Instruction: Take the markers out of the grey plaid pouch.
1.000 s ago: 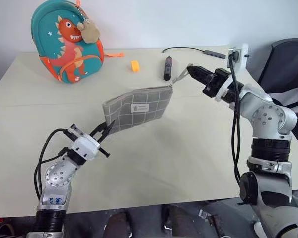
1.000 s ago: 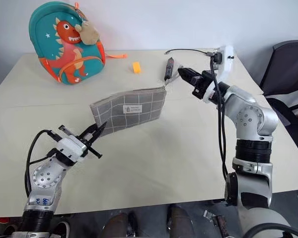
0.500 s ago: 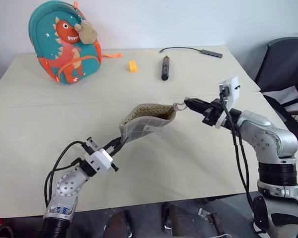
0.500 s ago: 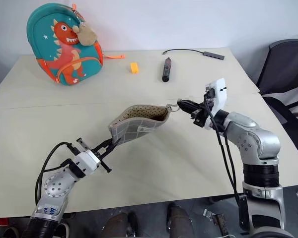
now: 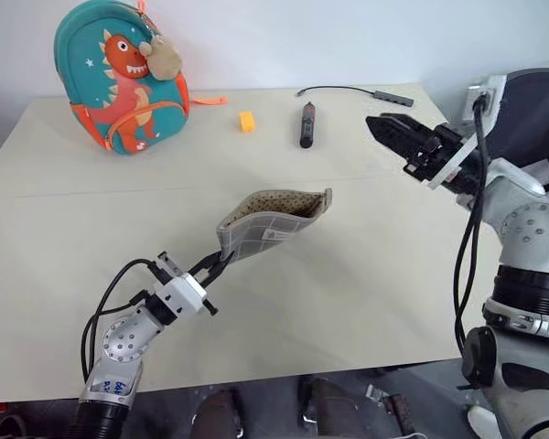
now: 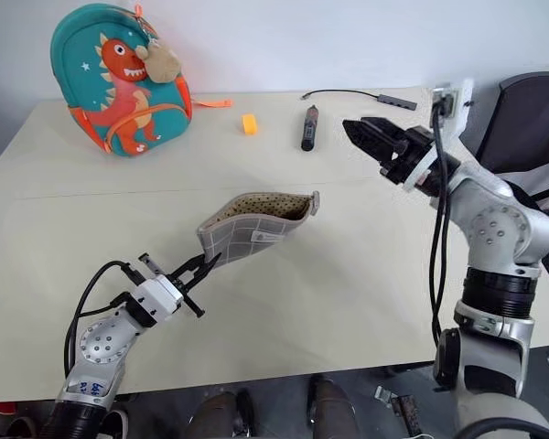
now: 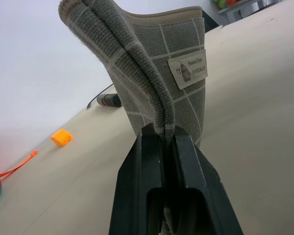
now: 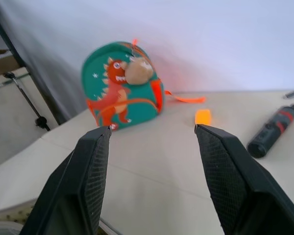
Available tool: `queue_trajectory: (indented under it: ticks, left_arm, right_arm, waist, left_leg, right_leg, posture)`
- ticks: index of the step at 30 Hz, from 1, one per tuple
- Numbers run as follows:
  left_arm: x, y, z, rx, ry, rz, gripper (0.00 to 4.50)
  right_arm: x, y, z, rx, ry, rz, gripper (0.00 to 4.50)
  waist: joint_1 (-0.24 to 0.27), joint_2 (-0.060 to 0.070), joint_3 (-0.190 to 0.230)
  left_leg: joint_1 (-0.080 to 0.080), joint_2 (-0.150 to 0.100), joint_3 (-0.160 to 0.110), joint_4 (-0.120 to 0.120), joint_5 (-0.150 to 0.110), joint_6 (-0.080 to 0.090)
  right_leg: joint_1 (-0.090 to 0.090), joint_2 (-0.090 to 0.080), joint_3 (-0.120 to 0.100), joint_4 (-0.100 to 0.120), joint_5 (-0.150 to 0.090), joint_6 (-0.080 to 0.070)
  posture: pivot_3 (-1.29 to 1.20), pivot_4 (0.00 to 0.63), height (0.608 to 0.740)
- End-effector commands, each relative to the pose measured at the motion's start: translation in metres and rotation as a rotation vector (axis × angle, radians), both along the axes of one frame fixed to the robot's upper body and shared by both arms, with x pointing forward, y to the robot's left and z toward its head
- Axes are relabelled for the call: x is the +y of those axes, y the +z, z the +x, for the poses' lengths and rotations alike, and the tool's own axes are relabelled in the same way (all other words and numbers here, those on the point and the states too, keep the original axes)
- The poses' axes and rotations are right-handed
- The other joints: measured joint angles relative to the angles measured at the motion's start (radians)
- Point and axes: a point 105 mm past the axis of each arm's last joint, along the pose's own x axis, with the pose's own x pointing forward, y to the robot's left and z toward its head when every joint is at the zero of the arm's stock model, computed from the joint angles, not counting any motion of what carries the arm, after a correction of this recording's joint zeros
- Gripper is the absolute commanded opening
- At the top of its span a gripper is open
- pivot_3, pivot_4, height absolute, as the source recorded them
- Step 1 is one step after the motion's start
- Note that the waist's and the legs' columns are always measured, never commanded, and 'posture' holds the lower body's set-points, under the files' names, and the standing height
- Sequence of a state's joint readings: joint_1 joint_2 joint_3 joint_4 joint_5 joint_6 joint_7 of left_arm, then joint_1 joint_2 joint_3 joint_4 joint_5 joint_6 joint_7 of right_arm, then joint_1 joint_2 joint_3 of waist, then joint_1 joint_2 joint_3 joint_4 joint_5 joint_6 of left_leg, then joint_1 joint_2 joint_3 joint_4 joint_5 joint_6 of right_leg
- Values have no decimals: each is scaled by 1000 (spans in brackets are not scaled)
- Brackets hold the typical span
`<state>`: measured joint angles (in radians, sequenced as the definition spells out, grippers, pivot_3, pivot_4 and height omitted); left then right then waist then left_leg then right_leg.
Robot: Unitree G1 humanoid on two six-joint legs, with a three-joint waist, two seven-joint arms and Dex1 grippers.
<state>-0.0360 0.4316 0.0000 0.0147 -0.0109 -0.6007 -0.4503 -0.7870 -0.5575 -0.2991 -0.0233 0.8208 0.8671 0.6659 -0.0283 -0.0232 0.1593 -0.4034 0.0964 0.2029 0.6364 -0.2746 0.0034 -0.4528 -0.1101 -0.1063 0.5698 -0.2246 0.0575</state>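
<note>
While the left gripper (image 5: 221, 262) pinches one corner of the grey plaid pouch (image 5: 270, 225) low and left of centre in the head view, the pouch juts up toward mid-frame, its mouth gaping to show tan dotted lining. At upper right the right gripper (image 8: 152, 161) hangs above the table (image 5: 366, 274), fingers spread, gripping nothing. Along the top sit a teal dinosaur backpack (image 5: 121, 75), an orange block (image 5: 247, 122), a black stick (image 5: 306, 124) and a cable (image 5: 348, 91).
</note>
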Motion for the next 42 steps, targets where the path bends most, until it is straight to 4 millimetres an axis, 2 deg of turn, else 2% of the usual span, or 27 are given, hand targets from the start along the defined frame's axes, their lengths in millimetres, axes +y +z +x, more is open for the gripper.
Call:
queue_trajectory:
  ticks: [1, 5, 7, 8, 10, 15, 18, 22, 34, 40, 42]
  left_arm:
    - [0, 5, -1, -18, -7, -16, 0]
    - [-1, 4, -2, -16, -8, -16, 0]
    - [-1, 4, -3, -14, -10, -16, 0]
    - [-1, 4, -3, -14, -11, -15, 0]
    - [-2, 3, -3, -15, -13, -11, 0]
    - [-3, 3, -3, -20, -18, -5, 0]
    - [-3, 3, -4, -20, -22, -2, 0]
    - [-3, 2, -4, -20, -21, 2, 0]
    - [-6, 0, -4, -17, -31, 5, 0]
    - [-5, 0, -4, -16, -28, 3, 0]
    - [-5, -1, -5, -13, -27, 3, 0]
  right_arm:
    - [34, -3, -25, -95, 147, -202, 2863]
    - [53, -23, -24, -187, 153, -408, 2863]
    - [62, -28, -26, -224, 187, -455, 2863]
    - [65, -29, -26, -243, 197, -477, 2457]
    - [67, -31, -23, -314, 194, -548, 1970]
    - [72, -34, -15, -441, 186, -663, 1970]
    - [71, -38, -11, -449, 184, -680, 1364]
    - [74, -54, -11, -487, 219, -786, 18]
    - [89, -89, 0, -695, 237, -1131, 18]
    - [85, -106, 1, -615, 305, -1228, 18]
    - [89, -107, 1, -557, 311, -1197, 18]
  waist:
    - [0, 0, 0]
    - [-4, 0, 0]
    - [-2, 0, 0]
    - [-2, 0, 0]
    - [-1, 0, 0]
    - [-1, 0, 0]
    - [-1, 0, 0]
    - [-1, 0, 0]
    - [-4, 0, 0]
    - [-3, 0, 0]
    - [-3, 0, 0]
  left_leg:
    - [0, 0, 0, 0, 0, 0]
    - [0, 0, 0, 0, 0, 0]
    - [0, 0, 0, 0, 0, 0]
    - [0, 0, 0, 0, 0, 0]
    - [0, 0, 0, 0, 0, 0]
    - [0, -1, 1, 0, 0, 0]
    - [0, -1, 1, 1, 0, 0]
    - [0, -1, 1, 2, 0, 0]
    - [0, 1, 1, 7, 0, -1]
    - [0, 1, 1, 9, 0, -1]
    - [0, 1, 1, 9, 0, -1]
  right_leg:
    - [0, 0, 0, 0, 0, 0]
    - [0, 0, 0, 0, 0, 0]
    - [0, 0, 0, 1, 0, 0]
    - [0, 0, 0, 1, 0, 0]
    - [0, 0, 0, 0, 0, -1]
    - [-1, 0, 0, 0, 0, 0]
    - [-1, 0, 0, 1, 0, 0]
    - [-1, 0, 0, 2, 0, 0]
    - [-1, 0, 0, 6, -2, -3]
    - [-1, 0, 0, 7, -4, -8]
    - [-1, 0, 1, 7, -4, -8]
  posture:
    - [0, 150, 740]
    - [0, 150, 740]
    - [0, 150, 740]
    - [0, 150, 740]
    - [0, 150, 740]
    - [0, 150, 740]
    - [0, 150, 740]
    - [0, 150, 740]
    - [0, 150, 740]
    - [0, 150, 740]
    - [0, 150, 740]
